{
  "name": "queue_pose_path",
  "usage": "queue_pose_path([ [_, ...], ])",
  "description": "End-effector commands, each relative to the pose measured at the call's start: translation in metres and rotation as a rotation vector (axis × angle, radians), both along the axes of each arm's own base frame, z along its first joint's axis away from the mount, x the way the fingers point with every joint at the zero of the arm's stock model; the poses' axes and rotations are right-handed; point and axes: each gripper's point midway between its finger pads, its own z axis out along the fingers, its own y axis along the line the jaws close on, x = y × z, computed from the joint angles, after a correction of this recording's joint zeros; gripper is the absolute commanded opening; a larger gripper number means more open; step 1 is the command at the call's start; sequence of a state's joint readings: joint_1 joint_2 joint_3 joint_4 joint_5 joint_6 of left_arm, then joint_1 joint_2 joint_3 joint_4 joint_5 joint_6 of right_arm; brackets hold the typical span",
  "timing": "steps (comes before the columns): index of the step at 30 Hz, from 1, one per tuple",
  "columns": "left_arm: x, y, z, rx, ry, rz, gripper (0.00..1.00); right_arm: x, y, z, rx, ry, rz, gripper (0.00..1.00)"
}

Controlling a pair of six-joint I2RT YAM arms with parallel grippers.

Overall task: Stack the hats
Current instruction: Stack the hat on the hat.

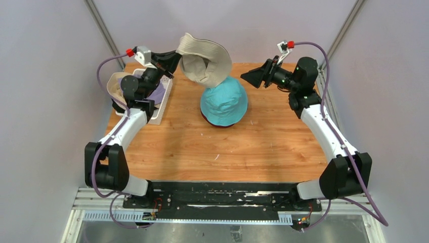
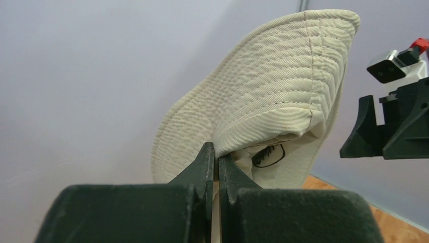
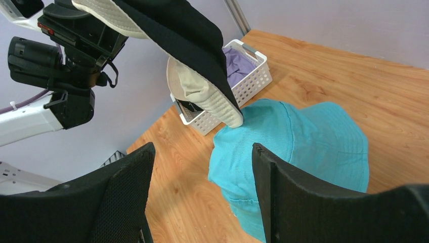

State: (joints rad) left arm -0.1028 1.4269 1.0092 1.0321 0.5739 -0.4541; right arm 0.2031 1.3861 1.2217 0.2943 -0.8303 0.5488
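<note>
The big wooden table (image 1: 263,152) fills most of the scene. The two arms reach up from its near edge. The left arm (image 1: 124,129) bends toward the far left. The right arm (image 1: 324,126) bends toward the far right. In the middle of the table sits the teal hat (image 1: 224,101). It lies on top of the maroon hat (image 1: 215,124), and only a thin dark red edge peeks out at its near side. The beige hat (image 1: 205,58) hangs in the air, tilted, just above and to the far left of the teal hat. Its low edge comes down to the top of the teal hat, but it is not clear if they touch. A white basket (image 1: 157,114) stands at the far left of the table. The lavender hat (image 1: 159,93) lies inside it. The left gripper (image 2: 215,152) is pinched tight on the brim of the beige hat. The right gripper (image 3: 202,149) is up in the air to the right of the hats. Its fingers are spread wide and hold nothing.
</note>
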Motion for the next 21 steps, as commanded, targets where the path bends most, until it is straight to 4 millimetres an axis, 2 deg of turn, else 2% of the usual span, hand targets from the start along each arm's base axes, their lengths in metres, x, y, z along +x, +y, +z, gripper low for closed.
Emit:
queue_pose_path([
  [1, 0.012, -0.002, 0.020, 0.064, -0.101, 0.124, 0.00, -0.001, 0.007, 0.012, -0.003, -0.055, 0.024, 0.70],
  [9, 0.030, -0.012, 0.022, 0.101, -0.146, 0.283, 0.00, 0.003, 0.002, 0.008, -0.007, -0.046, 0.007, 0.70],
  [13, 0.038, -0.004, 0.027, 0.045, -0.174, 0.340, 0.00, 0.007, -0.003, 0.003, -0.007, -0.038, -0.009, 0.70],
  [21, 0.045, -0.008, 0.058, -0.006, -0.225, 0.335, 0.00, 0.012, -0.009, -0.002, -0.004, -0.023, -0.024, 0.70],
])
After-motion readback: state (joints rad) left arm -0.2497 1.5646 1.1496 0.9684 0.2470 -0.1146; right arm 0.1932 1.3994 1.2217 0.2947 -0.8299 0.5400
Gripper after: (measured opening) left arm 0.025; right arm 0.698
